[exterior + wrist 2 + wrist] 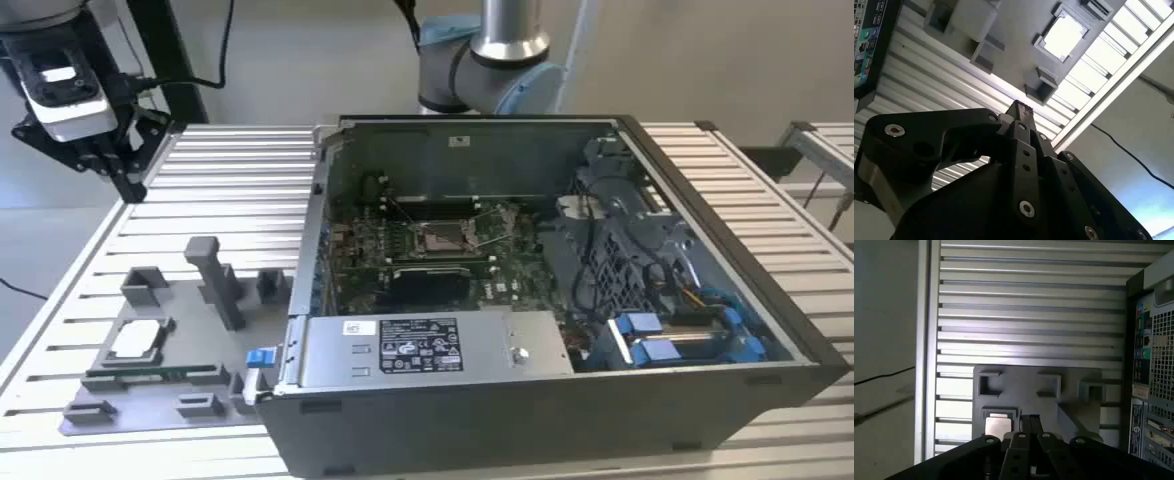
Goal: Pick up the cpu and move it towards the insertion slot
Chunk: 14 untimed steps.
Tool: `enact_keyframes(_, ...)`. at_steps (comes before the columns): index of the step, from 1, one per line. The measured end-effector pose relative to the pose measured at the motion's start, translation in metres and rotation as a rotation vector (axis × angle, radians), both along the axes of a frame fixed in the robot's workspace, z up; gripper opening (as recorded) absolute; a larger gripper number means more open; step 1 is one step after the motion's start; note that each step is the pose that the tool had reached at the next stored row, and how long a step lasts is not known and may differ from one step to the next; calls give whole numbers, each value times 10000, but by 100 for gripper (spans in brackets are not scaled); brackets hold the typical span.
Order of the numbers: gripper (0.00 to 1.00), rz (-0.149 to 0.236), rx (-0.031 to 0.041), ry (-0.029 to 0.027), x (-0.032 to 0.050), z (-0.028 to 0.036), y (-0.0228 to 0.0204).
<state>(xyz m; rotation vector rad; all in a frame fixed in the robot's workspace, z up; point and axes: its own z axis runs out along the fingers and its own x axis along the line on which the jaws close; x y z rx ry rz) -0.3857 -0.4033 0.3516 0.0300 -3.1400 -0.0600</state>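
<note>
Slatted silver aluminium table point(240, 190): everything else is carried on it.
Open black computer case point(534, 425): set on the exterior view's right part of the table with its lid off, so the board inside can be reached from above.
Flat grey plastic fixture tray point(134, 412): laid just beside the case, near, at the exterior view's left. Its raised blocks point(144, 285) and tall post point(214, 280) should be cleared in any descent.
Black two-fingered gripper point(120, 170): held high at the far end of the exterior view's left, well apart from the tray. In the second wrist view its fingers point(1021, 120) are seen pressed together with nothing between them, so they would have to be parted before a grasp.
Square silver-framed insertion slot with a brownish-gold centre point(442, 236): seated mid-board inside the case, just far of a plain black rectangle point(427, 288), and unoccupied.
Small flat square cpu with a shiny silver-white top point(138, 340): lying untouched in its tray pocket, with a long green memory stick point(154, 375) just near of it. The grasp is judged best centred over the chip, taken level by two opposite edges, and lifted straight so the pocket walls are not scraped.
</note>
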Motion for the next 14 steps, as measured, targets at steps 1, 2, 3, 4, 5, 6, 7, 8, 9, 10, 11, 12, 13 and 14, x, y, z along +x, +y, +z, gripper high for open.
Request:
enact_keyframes(1,0,0,0,0,0,0,0)
enact_keyframes(2,0,0,0,0,0,0,0)
enact_keyframes(3,0,0,0,0,0,0,0)
enact_keyframes(4,0,0,0,0,0,0,0)
enact_keyframes(5,0,0,0,0,0,0,0)
enact_keyframes(6,0,0,0,0,0,0,0)
enact_keyframes(7,0,0,0,0,0,0,0)
enact_keyframes(8,0,0,0,0,0,0,0)
enact_keyframes(9,0,0,0,0,0,0,0)
enact_keyframes(10,0,0,0,0,0,0,0)
enact_keyframes(11,0,0,0,0,0,0,0)
enact_keyframes(12,0,0,0,0,0,0,0)
enact_keyframes(13,0,1,0,1,-1,0,0)
enact_keyframes(14,0,0,-1,1,-8,1,0)
